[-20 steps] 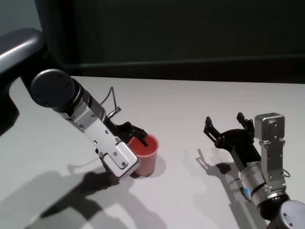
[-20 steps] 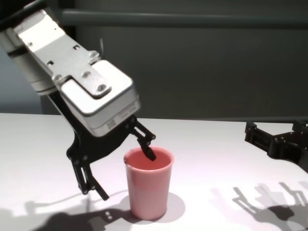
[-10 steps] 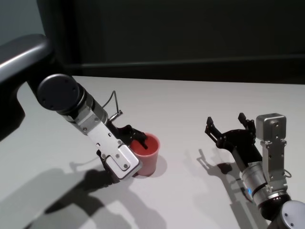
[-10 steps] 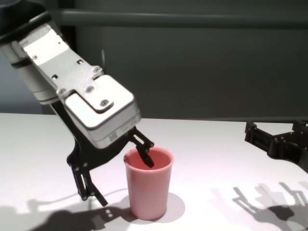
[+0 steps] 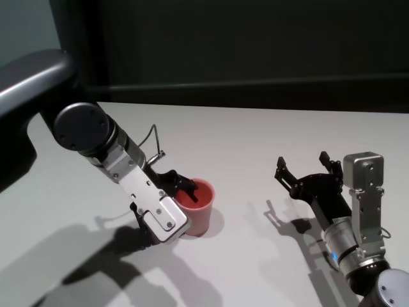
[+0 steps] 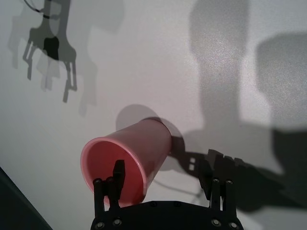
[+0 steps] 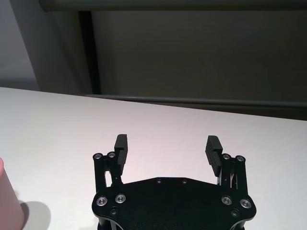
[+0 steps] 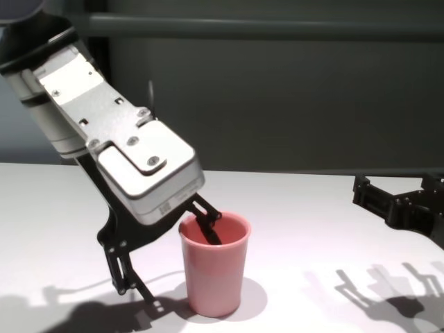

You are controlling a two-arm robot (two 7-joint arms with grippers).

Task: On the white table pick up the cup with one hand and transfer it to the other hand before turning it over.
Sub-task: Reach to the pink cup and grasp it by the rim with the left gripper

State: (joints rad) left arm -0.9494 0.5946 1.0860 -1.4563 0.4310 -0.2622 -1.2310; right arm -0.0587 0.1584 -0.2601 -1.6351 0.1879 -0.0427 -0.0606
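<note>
The pink cup [image 5: 199, 210] [image 8: 214, 277] stands upright, rim up, on the white table [image 5: 255, 141]. My left gripper [image 5: 171, 215] [image 8: 179, 267] is open and straddles the cup's wall on its left side. One black finger [image 8: 210, 231] dips inside the rim, while the other hangs outside near the tabletop. In the left wrist view the cup [image 6: 139, 148] sits against one finger, with the wall between the open jaws. My right gripper [image 5: 301, 161] [image 7: 167, 140] hovers open and empty over the table, well to the right of the cup.
A dark wall runs behind the table's far edge [image 5: 255, 107]. Arm shadows lie across the front of the table. The pink cup's side [image 7: 7, 203] just shows in the right wrist view.
My left gripper has sunk a little, so its inner finger reaches deeper into the cup. The cup and the right arm have not moved.
</note>
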